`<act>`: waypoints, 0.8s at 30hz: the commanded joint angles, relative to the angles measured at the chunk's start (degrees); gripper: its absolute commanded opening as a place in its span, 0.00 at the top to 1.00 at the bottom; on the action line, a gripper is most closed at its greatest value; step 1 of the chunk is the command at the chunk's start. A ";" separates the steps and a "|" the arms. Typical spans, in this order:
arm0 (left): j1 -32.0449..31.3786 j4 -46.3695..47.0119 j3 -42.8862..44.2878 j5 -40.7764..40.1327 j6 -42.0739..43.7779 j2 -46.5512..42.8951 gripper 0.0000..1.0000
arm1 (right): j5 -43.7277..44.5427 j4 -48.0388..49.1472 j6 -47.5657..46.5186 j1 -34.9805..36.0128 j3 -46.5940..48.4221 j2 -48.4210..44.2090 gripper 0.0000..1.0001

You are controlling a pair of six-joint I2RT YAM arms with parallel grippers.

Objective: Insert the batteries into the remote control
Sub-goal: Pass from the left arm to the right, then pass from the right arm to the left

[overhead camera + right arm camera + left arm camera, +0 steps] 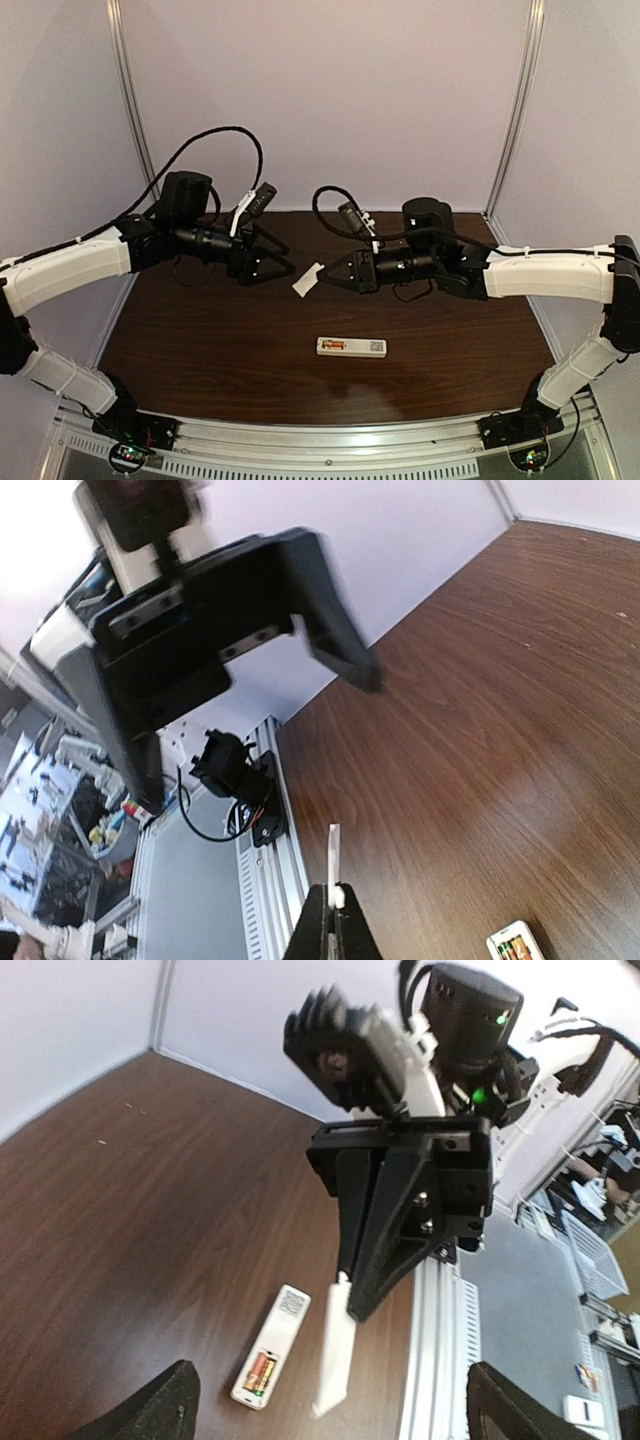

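White remote control (351, 346) lies apart from both jaws.

remote control (351, 346) on table (200, 340), batteries (333, 346) in its left end | right gripper (324, 273) pinches white cover plate (306, 280) | left gripper (290, 259) jaws apart

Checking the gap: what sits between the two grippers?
The white cover plate, pinched by the right gripper, pointing toward the open left gripper; the top view shows it.

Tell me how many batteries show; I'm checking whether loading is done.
2. Both batteries lie side by side in the open compartment at one end of the remote control; none shows loose elsewhere.
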 commanded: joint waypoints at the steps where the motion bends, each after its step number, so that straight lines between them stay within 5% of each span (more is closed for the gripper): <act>1: -0.38 9.86 -6.03 -15.08 3.61 -7.58 0.09 | 9.00 7.66 9.37 -1.02 -3.55 -3.09 1.00; 8: -8.08 4.97 -5.27 -30.52 15.11 -7.38 0.21 | 11.61 15.86 18.69 -1.02 -6.78 -2.58 1.00; 24: -12.96 3.35 -2.20 -34.41 20.17 -1.56 0.42 | 9.60 19.77 21.65 -0.34 -8.24 -2.07 1.00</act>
